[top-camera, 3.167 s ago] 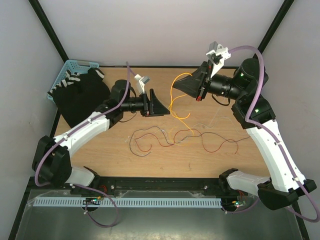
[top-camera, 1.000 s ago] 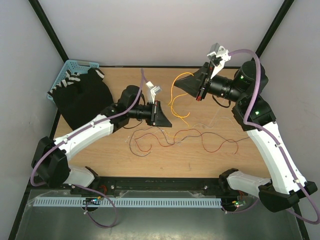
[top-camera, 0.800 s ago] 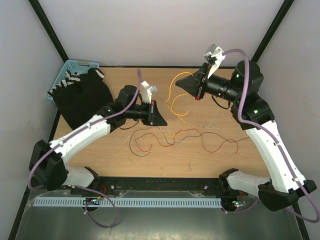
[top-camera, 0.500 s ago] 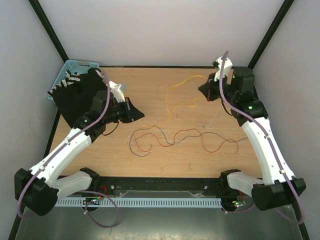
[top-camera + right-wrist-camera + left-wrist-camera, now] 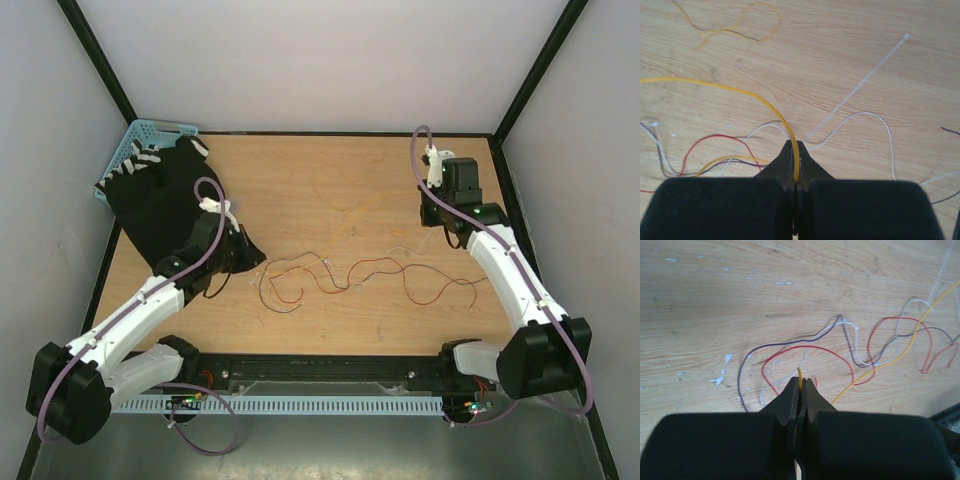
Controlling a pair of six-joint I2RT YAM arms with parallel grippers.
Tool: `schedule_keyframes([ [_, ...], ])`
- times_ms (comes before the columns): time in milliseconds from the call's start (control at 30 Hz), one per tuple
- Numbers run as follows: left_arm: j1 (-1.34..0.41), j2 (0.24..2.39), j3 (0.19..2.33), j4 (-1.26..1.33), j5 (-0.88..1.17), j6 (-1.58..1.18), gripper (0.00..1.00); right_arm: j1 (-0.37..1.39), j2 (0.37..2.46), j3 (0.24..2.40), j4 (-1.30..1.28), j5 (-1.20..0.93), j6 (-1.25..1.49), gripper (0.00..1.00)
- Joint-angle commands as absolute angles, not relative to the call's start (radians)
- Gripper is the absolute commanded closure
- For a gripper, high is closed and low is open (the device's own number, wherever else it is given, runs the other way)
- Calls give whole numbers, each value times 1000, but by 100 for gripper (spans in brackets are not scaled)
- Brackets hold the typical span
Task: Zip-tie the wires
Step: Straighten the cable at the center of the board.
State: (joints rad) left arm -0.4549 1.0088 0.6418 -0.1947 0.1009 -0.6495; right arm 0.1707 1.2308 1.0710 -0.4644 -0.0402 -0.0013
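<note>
The wires (image 5: 335, 275), thin red, dark and whitish strands, lie in a loose curly tangle on the wooden table; they also show in the left wrist view (image 5: 840, 347). A yellow wire (image 5: 740, 91) runs stretched between both grippers. My left gripper (image 5: 250, 258) (image 5: 800, 384) is shut on one end of it, a short tip sticking out past the fingers. My right gripper (image 5: 440, 215) (image 5: 795, 149) is shut on the other part, low over the table at the right. A translucent zip tie (image 5: 865, 80) lies flat beyond the right fingers.
A black cloth (image 5: 165, 195) covers the back left corner, partly over a blue basket (image 5: 130, 150). Black frame posts and pale walls enclose the table. A black rail (image 5: 320, 365) runs along the near edge between the arm bases.
The left gripper closed on the yellow wire that the right gripper held aloft. Both arms then drew apart and down, left going left, right going right, pulling the wire out straight.
</note>
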Motion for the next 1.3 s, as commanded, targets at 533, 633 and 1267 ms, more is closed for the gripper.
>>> schedule_keyframes([
  [533, -416, 917, 559, -213, -55, -675, 100, 215, 1402, 991, -506, -146, 2, 100],
  [633, -416, 929, 539, -208, -44, -686, 100, 242, 1415, 985, -511, -140, 0, 99],
  [1267, -416, 960, 492, -178, -92, -690, 100, 302, 1518, 991, -578, 37, -15, 90],
])
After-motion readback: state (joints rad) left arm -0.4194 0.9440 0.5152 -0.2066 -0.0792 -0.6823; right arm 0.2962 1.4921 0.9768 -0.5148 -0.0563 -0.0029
